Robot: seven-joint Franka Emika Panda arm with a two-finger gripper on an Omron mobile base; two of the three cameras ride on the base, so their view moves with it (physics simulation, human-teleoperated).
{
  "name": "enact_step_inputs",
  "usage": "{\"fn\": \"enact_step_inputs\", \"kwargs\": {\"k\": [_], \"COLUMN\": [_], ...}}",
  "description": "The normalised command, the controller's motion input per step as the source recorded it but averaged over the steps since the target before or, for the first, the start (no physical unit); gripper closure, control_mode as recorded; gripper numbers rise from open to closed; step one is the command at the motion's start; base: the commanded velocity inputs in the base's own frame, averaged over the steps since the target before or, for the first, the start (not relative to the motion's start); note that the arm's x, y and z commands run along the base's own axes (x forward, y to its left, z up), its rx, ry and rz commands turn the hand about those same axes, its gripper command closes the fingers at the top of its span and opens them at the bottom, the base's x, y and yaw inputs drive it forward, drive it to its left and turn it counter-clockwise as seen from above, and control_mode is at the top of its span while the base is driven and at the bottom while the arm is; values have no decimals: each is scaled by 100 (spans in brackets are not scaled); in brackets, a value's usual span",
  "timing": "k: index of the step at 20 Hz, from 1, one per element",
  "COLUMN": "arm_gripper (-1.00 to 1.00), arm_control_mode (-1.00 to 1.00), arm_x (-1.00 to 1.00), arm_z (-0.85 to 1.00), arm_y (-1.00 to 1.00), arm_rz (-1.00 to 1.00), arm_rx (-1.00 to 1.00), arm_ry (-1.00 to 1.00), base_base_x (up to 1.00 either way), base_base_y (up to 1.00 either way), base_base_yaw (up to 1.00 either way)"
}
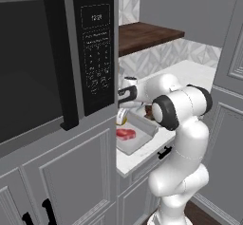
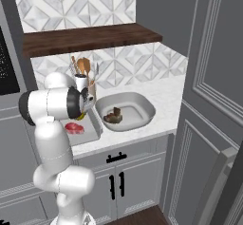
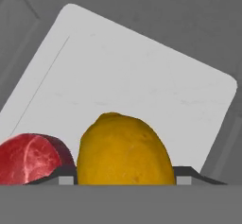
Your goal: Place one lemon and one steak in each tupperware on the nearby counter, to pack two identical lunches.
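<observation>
Over the tray [image 3: 142, 76], near the counter's [image 2: 166, 100] left end, the gripper [image 3: 124, 180] carries a lemon [image 3: 122, 147]. The fingers [image 3: 186, 175] are pressed on its two sides, so it is held.

One red steak [image 2: 74, 127] already lies in the tray. The tub [image 2: 142, 106] beside it has something dark in it [image 2: 114, 117], likely the other steak, maybe with the other lemon; it is too small to tell.

So this lunch needs only the lemon set down. The tub may be done or may lack a lemon.

The hand view shows the grip and the steak right beside the lemon. The right base view shows both boxes side by side. The left base view shows the tray at the counter's front edge, the tub mostly behind the arm.
</observation>
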Motion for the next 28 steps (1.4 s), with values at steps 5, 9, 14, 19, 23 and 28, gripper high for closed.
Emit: {"fn": "enact_step_inputs", "kwargs": {"k": [5,9,14,19,23,28], "arm_gripper": [100,100,100,100,100,-100], "arm_control_mode": [-100,-100,-100,-100,-100,-100], "arm_x": [1,-26,-12,0,0,0], "arm_z": [-24,4,3,-20,0,1], "arm_y": [8,8,30,9,0,0], "arm_rz": [0,0,6,5,1,0], "arm_rx": [0,0,0,-1,0,0], "arm_ry": [-8,-19,-14,0,0,0], "base_base_x": [0,0,0,0,0,0], "base_base_y": [0,0,0,0,0,0], "base_base_yaw": [0,0,0,0,0,0]}}
